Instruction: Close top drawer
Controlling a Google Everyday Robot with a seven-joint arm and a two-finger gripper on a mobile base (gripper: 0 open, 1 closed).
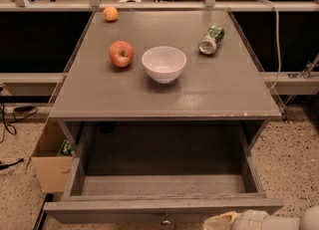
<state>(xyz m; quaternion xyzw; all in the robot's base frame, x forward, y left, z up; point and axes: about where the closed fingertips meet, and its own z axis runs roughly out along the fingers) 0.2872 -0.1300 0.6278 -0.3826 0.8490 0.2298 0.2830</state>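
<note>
The top drawer (159,184) of the grey cabinet is pulled far out and looks empty inside. Its front edge (159,207) runs along the bottom of the camera view, with the small round metal knob (165,219) at its centre. My gripper (222,221) shows only as a pale tip at the bottom edge, just right of the knob and in front of the drawer front. The white arm (279,221) leads off to the lower right.
On the cabinet top (164,94) stand a red apple (121,54), a white bowl (164,63), an orange (110,13) and a green can (211,39) lying on its side. A cardboard box (50,159) sits on the floor at left. Cables lie at far left.
</note>
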